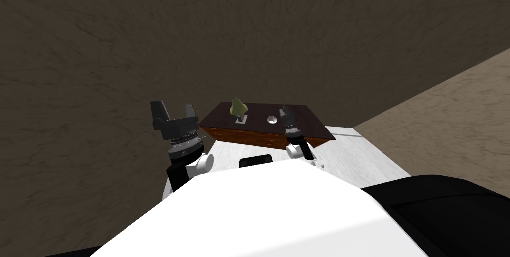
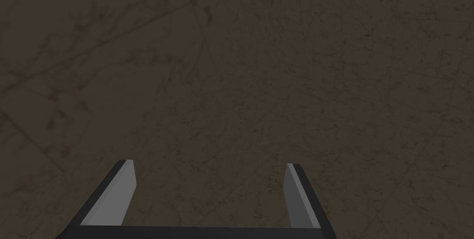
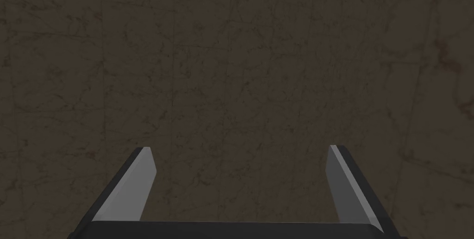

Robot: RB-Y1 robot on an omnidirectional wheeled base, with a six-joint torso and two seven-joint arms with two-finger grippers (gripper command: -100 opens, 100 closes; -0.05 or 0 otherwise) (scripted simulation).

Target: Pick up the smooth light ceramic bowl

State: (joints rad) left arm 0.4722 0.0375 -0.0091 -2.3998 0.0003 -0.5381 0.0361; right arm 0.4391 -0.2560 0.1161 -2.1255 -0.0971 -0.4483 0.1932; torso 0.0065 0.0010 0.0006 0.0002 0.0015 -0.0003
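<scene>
The right tool (image 1: 285,110) is spread wide. In the right wrist view its two fingers (image 3: 139,185) stand well apart with nothing between them, facing a flat, mottled dark brown surface. In the head view it hovers just beside the bowl (image 1: 271,119), on the bowl's right. Whether it sits above the bowl or reaches down to the worktop (image 1: 311,120) I cannot tell from so small a shape.

The bowl is small, round and light. It sits upright with its hollow showing, on the worktop's dark top, a little towards the right end. To the bowl's left, apart from it, a green thing (image 1: 237,106) with a flared shape stands on a small grey base (image 1: 241,119). The worktop's front is reddish-brown wood. A white surface (image 1: 358,154) lies between the worktop and me and runs off to the right.

The left tool (image 1: 174,109) is held up off the worktop's left end, in front of the dark brown wall (image 1: 99,69). Its fingers (image 2: 118,194) are likewise spread wide and hold nothing, before a flat dark brown surface.
</scene>
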